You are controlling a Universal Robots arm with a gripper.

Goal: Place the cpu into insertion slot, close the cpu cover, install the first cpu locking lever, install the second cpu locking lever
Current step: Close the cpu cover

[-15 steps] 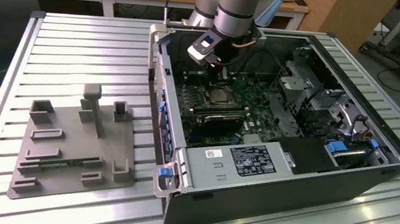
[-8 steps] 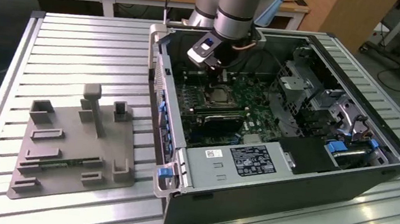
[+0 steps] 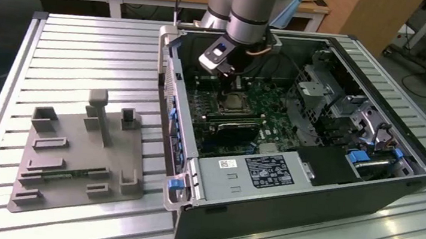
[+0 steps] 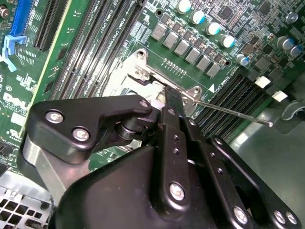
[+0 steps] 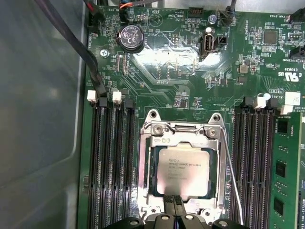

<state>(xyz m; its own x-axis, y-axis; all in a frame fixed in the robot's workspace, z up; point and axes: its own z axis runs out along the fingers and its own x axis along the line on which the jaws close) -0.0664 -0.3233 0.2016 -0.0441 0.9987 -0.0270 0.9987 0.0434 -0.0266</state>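
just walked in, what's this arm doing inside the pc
The robot arm is reaching into an open computer case that lies on a slatted metal table. Its tool, shut, sits at the edge of the processor socket on the motherboard. The cpu already lies in the socket, and the cpu cover looks folded down around it. One thin locking lever sticks out to the side, apparently not latched yet.

The arm [image 3: 251,15] reaches down, its hand [image 5: 174,204] closed tight.
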